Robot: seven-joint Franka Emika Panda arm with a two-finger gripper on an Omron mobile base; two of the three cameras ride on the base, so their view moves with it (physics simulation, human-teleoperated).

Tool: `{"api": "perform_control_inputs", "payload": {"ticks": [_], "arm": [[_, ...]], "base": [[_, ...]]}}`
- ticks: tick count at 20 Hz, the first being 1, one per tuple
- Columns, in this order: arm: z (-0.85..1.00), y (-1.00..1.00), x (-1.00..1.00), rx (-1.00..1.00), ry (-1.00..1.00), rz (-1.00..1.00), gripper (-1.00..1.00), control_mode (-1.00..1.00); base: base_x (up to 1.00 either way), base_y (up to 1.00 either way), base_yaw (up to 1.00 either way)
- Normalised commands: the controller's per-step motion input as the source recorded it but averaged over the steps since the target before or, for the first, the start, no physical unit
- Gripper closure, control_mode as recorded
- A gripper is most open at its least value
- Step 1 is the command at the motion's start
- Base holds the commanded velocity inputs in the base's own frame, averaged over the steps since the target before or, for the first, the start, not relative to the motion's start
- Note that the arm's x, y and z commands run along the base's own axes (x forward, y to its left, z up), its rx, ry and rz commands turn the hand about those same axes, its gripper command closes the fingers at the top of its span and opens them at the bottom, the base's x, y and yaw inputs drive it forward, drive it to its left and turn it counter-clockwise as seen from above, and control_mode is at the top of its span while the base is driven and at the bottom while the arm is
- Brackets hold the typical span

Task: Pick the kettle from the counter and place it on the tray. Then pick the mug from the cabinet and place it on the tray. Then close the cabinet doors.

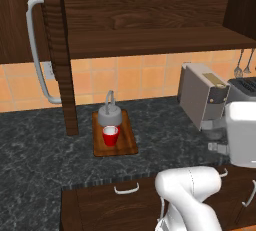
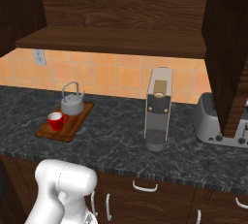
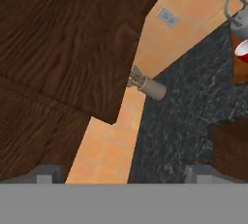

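Cabinet door [image 3: 63,48] fills foreground; kettle [image 1: 109,114], mug [image 1: 110,135] on tray [image 1: 125,145].

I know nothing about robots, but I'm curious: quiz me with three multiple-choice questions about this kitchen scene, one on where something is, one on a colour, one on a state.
1. Where is the mug?
A. On the cabinet shelf
B. On the tray, in front of the kettle
C. Beside the toaster

2. What colour is the mug?
A. Red
B. Blue
C. White

3. How do the cabinet doors stand?
A. Both shut
B. Swung open
C. Taken off

Answers:
1. B: the mug stands on the tray, in front of the kettle, and the cabinet shelf holds nothing that can be seen.
2. A: it is bright red with a pale inside.
3. B: the cabinet doors stand swung out from the cabinet, edge on to the camera, so the inner shelf is in plain sight.
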Motion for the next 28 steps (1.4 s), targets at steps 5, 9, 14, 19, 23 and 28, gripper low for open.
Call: {"api": "perform_control_inputs", "payload": {"ticks": [5, 9, 14, 19, 23, 28], "arm": [[-0.17, 0.75, -0.11, 0.21, -0.01, 0.02, -1.00, -1.00], [-0.37, 0.74, 0.00, 0.18, 0.00, 0.00, -1.00, -1.00], [-0.61, 0.67, 0.24, 0.20, 0.00, 0.00, -1.00, -1.00], [-0.76, 0.70, 0.19, 0.23, 0.00, -0.03, -1.00, -1.00], [-0.63, 0.67, 0.08, 0.34, 0.01, -0.06, -1.00, -1.00], [-0.57, 0.62, 0.05, 0.37, 0.01, -0.06, -1.00, -1.00]], "base": [[0.00, 0.00, 0.00], [0.00, 0.00, 0.00], [0.00, 0.00, 0.00], [0.00, 0.00, 0.00], [0.00, 0.00, 0.00], [0.00, 0.00, 0.00]]}}
